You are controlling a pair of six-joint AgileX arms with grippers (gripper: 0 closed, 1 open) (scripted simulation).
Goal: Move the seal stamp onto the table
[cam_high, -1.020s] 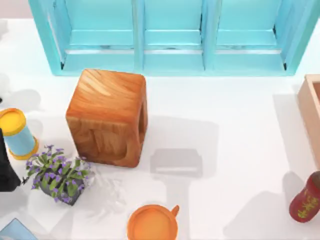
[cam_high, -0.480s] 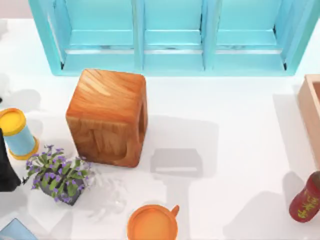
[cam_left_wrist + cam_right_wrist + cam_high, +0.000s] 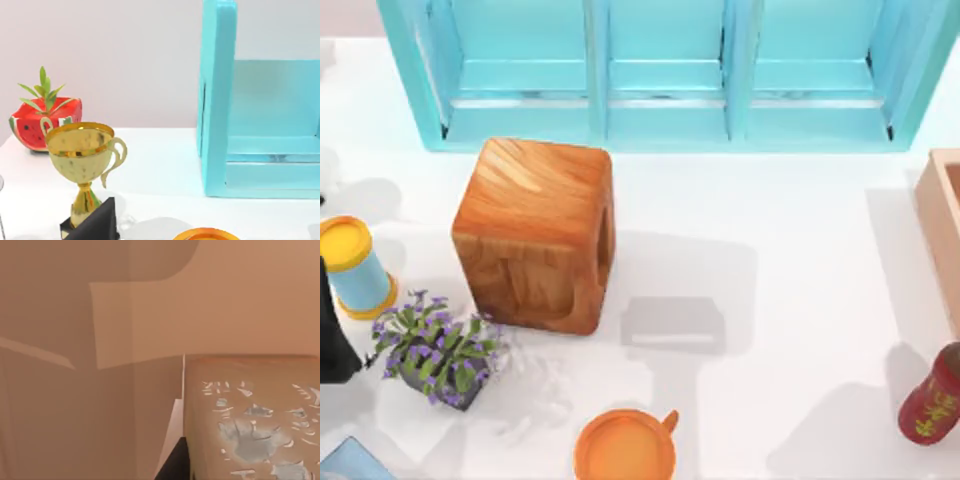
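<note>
Tan stamp (image 3: 250, 415) sits close up at the right wrist view's lower right, against pale wood walls, likely inside the wooden box (image 3: 942, 230) at the top view's right edge; right hand (image 3: 174, 462) just beside it, wide or narrow cannot tell; left arm (image 3: 335, 330) parked at left edge; best to centre on the stamp, clamp its flat sides, lift straight clear of the wall, then cross to bare tabletop (image 3: 800, 250).

The table (image 3: 790, 220) is glossy white. At its far edge the shelf cabinet (image 3: 665, 75) is turquoise-blue. The wooden cube (image 3: 535, 232) is orange-brown with streaked grain. At the left, a can (image 3: 353, 266) is pale blue with yellow ends; the plant (image 3: 438, 345) has green leaves and purple flowers. The near cup (image 3: 625, 447) is orange. At the right, the bottle (image 3: 932, 398) is dark red with yellow characters.
</note>
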